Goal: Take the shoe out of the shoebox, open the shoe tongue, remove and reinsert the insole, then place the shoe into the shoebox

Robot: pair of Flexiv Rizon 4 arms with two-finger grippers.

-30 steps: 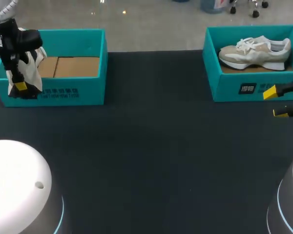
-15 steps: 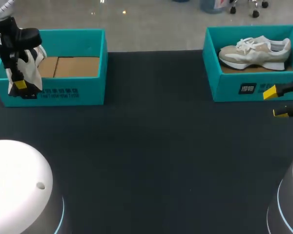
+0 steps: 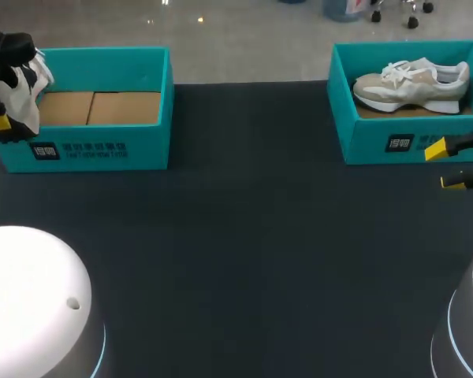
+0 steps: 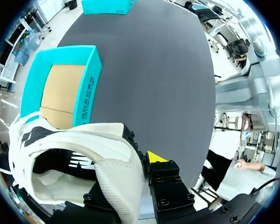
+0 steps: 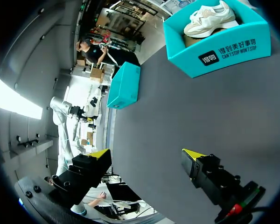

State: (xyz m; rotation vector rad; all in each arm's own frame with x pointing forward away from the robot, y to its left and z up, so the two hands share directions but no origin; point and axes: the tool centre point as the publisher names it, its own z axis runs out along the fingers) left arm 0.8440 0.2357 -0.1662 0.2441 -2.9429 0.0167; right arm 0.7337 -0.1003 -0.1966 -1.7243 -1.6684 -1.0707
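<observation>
Two boxes: left shoebox [image 3: 102, 150], right shoebox [image 3: 378, 142]. Two shoes: my left tool [image 4: 130, 186] clamps white shoe [image 4: 74, 149]; beige shoe [image 3: 414, 83] boxed. Right tool [image 5: 147, 154] spread.

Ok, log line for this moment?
left gripper: shut on white shoe, lifted beside left shoebox | right gripper: open, before right shoebox holding beige sneaker

The white shoe [image 3: 22, 96], clamped in the left hand [image 3: 1, 124], has been carried further left and slightly upward, off the left shoebox's [image 3: 102, 148] front corner.
</observation>
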